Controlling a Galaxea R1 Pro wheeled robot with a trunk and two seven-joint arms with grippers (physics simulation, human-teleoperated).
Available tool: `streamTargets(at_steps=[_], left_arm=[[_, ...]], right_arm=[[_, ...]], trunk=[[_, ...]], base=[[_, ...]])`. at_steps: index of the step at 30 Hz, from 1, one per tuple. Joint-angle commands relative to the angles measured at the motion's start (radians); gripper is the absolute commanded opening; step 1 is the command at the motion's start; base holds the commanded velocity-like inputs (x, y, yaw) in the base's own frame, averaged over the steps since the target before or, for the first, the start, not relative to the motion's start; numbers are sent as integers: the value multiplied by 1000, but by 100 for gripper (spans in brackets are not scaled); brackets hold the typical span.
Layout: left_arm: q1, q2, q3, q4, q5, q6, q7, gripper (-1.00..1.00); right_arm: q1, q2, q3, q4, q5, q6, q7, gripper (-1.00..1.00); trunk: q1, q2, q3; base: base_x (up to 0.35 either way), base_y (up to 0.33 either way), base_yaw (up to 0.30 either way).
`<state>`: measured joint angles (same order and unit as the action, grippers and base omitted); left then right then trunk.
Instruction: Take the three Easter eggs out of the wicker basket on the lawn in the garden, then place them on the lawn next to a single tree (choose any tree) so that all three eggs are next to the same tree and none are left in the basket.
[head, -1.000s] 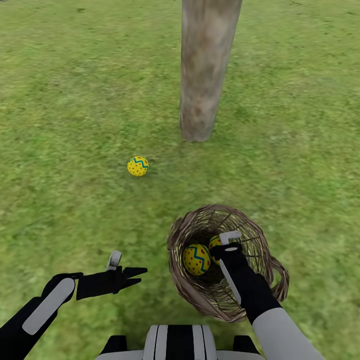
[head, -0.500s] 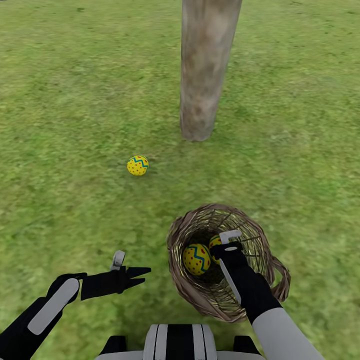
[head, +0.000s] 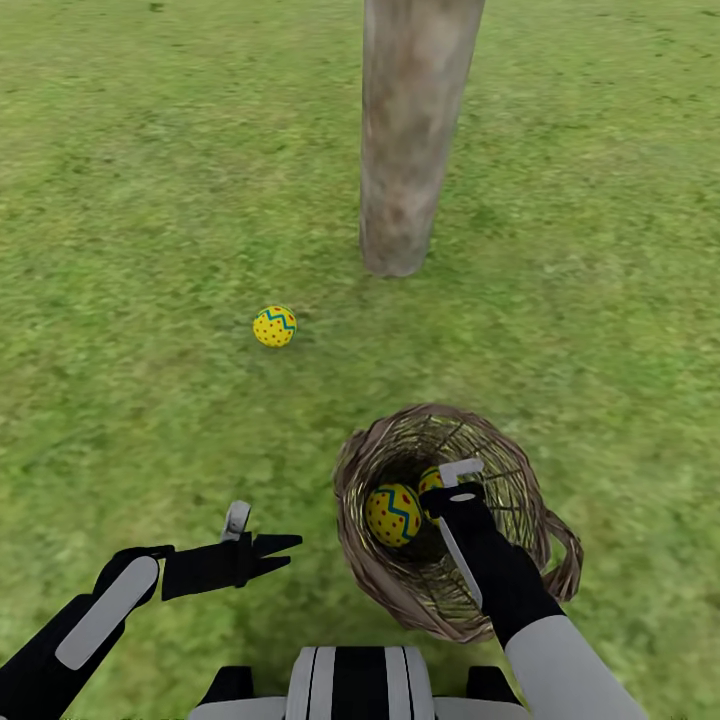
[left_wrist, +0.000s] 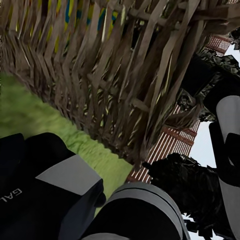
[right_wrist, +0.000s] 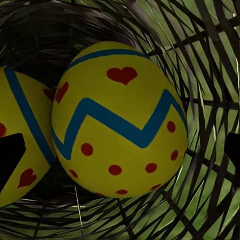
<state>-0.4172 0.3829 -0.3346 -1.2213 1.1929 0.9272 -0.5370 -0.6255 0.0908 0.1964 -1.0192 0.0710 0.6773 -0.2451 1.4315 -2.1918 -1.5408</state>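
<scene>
lawn (head: 130, 180): green grass, tree (head: 408, 140) trunk ahead
wicker basket (head: 520, 480): on grass, two eggs inside (head: 393, 514) (head: 430, 483)
third egg (head: 275, 326): on grass near trunk
right hand (head: 452, 500): down in basket, grip unclear
left hand (head: 280, 552): fingers spread, empty, beside basket

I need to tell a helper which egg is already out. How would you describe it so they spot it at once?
Start at the thick grey-beige trunk standing on the lawn. The egg lies alone on the grass between the trunk's foot and the left end effector. Unlike the two eggs inside the basket, it sits in the open, touching nothing else.
</scene>
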Motion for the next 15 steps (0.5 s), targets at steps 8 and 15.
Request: streamTargets(at_steps=[8,15], left_arm=[[-1,1,-3,0,1,1,-4,100],[-1,-1,-4,0,1,-1,-3,100]], right_arm=[[0,0,2,-2,7,4,1,100],[-1,0,-1,-21,9,-39,3,100]], trunk=[[0,0,-13],[0,0,-20]], base=[[0,0,0],[0,0,0]])
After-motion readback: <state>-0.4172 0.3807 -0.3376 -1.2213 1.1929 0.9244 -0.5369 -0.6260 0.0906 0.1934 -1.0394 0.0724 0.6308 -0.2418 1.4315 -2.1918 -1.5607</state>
